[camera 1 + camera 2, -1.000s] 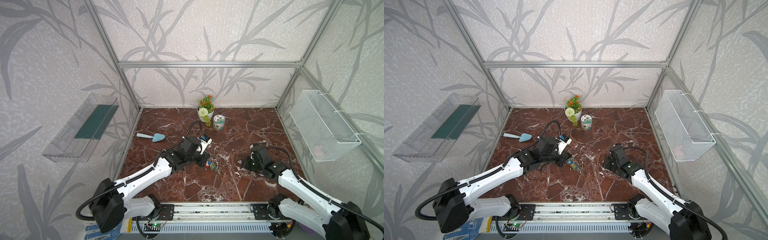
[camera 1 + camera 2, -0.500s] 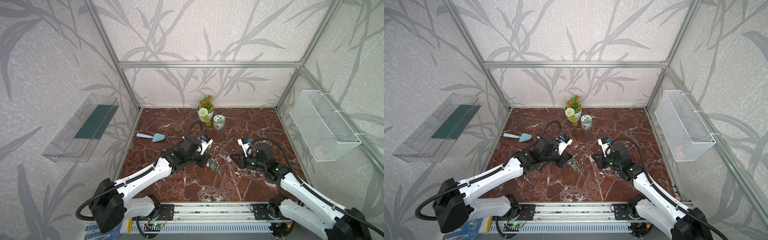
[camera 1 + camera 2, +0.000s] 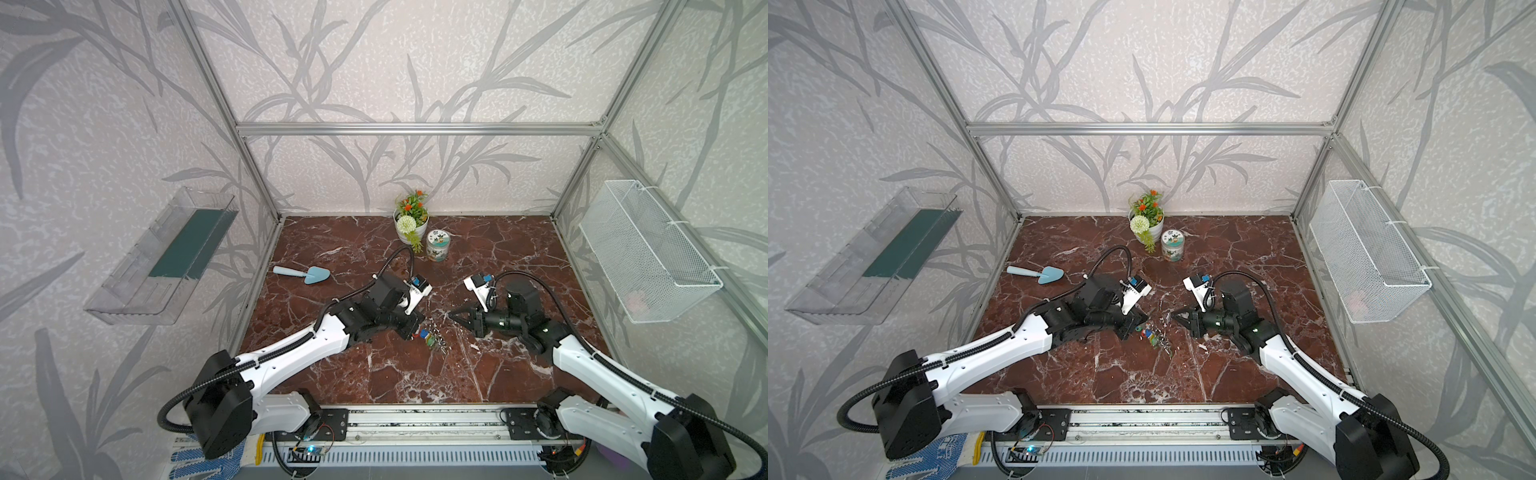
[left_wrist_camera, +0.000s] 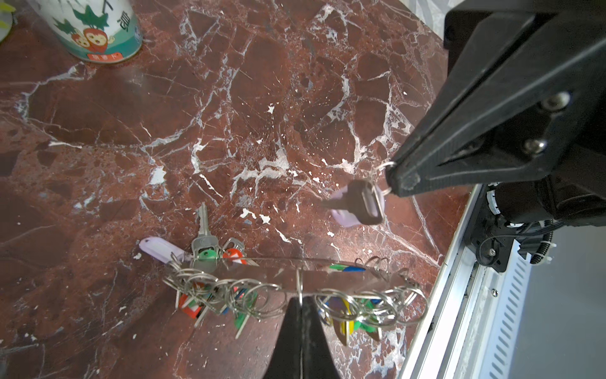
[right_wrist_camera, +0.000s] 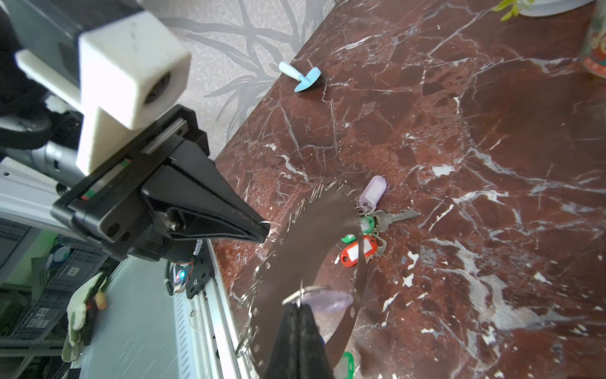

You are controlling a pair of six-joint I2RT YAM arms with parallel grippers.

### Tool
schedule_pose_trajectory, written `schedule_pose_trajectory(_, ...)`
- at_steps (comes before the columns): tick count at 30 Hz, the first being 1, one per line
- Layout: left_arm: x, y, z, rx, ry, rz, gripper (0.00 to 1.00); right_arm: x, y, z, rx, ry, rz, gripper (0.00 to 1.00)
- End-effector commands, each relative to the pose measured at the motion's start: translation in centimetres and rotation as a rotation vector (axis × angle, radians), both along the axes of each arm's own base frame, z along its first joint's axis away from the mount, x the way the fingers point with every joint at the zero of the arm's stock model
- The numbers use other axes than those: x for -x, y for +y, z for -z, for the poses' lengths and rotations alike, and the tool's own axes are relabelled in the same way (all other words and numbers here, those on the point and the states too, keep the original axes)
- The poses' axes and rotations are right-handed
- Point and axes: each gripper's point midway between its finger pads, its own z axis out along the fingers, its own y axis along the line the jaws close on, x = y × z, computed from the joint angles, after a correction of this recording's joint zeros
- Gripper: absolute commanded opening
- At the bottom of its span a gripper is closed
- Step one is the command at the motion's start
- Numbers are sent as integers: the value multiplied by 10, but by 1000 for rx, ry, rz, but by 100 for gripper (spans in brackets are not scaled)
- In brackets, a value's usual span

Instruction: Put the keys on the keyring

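Note:
My left gripper is shut on the thin wire of the keyring, a big silvery loop strung with small rings, grey keys and coloured tags. Part of the loop is lifted, while part of the bunch rests on the marble. My right gripper is shut on the small split ring of the keys, a silvery key with a pale lilac tag. The key hangs from those fingertips, just right of the keyring in both top views, apart from it. The two grippers point at each other.
A flower pot and a printed tin stand at the back middle. A light blue toy trowel lies at the left. A wire basket hangs on the right wall, a clear shelf on the left. The metal rail borders the front.
My right arm has swung in from the right and turned level, carrying the lilac-tagged key up to the keyring. The left arm and the keyring have moved a little to the right and towards the front.

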Motion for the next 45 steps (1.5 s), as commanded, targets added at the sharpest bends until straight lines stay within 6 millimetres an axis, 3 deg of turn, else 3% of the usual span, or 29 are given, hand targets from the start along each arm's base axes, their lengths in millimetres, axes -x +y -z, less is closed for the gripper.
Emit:
schedule_pose_trajectory(1, -9, -9, -28, 21, -106, 33, 0, 2, 9, -22, -54, -48, -65, 0)
schedule_pose_trajectory(14, -5, -13, -34, -53, -237, 108, 0, 6, 20, -19, -59, -12, -124, 0)
schedule_pose_trajectory(29, 2, -24, -25, -44, -221, 140, 0, 7, 34, -10, -72, 38, -174, 0)
schedule_pose_trajectory(45, 3, -26, -22, -46, -214, 144, 0, 8, 34, -9, -77, 50, -171, 0)
